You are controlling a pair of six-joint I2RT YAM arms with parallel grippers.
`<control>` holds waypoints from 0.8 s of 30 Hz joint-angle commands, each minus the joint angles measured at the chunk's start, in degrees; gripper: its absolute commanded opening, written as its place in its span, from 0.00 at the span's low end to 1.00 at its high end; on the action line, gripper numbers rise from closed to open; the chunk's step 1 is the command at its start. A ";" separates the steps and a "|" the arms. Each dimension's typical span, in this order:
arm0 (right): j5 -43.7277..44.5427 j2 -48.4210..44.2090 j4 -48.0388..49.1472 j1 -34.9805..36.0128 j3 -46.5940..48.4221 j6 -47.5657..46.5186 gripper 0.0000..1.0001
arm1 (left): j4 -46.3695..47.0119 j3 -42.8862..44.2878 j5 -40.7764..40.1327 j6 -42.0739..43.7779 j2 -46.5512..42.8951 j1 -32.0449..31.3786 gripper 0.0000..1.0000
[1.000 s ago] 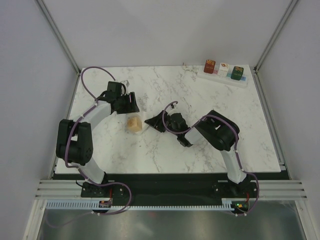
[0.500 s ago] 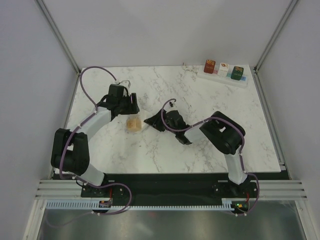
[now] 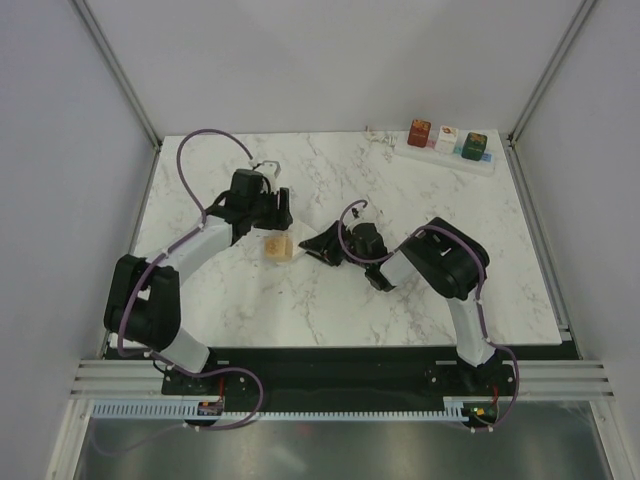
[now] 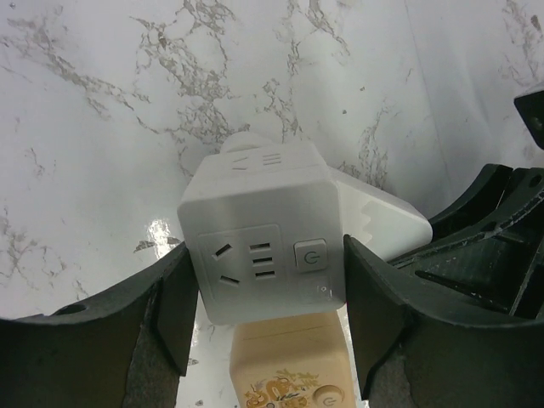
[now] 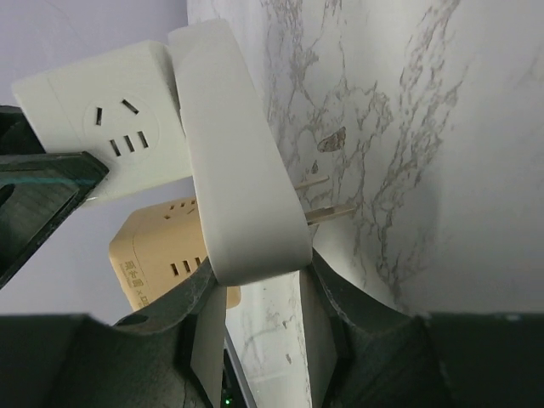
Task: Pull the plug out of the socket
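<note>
My left gripper (image 4: pixel 263 306) is shut on a white cube plug (image 4: pixel 255 246), its fingers against both sides. A tan cube plug (image 4: pixel 289 361) sits just below it on the adapter, also in the top view (image 3: pixel 278 247). My right gripper (image 5: pixel 255 280) is shut on a flat white adapter (image 5: pixel 238 170) with two bare metal prongs (image 5: pixel 327 212). The white cube (image 5: pixel 102 127) sits against the adapter's other face. In the top view the left gripper (image 3: pixel 272 215) and right gripper (image 3: pixel 322 243) meet mid-table. The socket, a long white power strip (image 3: pixel 483 164), lies at the back right.
Three cube plugs, red (image 3: pixel 419 132), white (image 3: pixel 446 138) and green (image 3: pixel 475 145), stand on the power strip. A small loose piece (image 3: pixel 374 135) lies left of the strip. The marble table (image 3: pixel 320 300) is walled by grey panels and posts.
My left gripper has moved right and towards the right gripper. The tan cube has shifted slightly right. My right gripper has moved a little right.
</note>
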 commanded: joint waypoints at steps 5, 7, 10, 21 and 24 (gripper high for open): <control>9.05 0.86 -8.62 -4.13 -0.61 -1.44 0.00 | -5.23 0.19 7.54 4.54 -3.78 -3.39 0.02; 9.41 -0.02 -9.50 -4.57 -1.31 -1.71 0.00 | -3.03 -1.56 13.17 1.12 -4.04 -0.49 0.02; 9.76 -0.55 -9.68 -4.92 -1.93 -1.80 0.00 | -0.82 -2.53 14.52 -1.44 -4.22 3.03 0.02; 9.67 -0.29 -10.47 -5.01 -1.05 -1.53 0.00 | -5.23 -0.94 8.16 8.23 -7.64 -3.83 0.02; 8.80 -0.03 -9.07 -5.19 -1.14 -1.53 0.00 | 1.19 -3.67 17.99 1.38 -6.68 0.29 0.02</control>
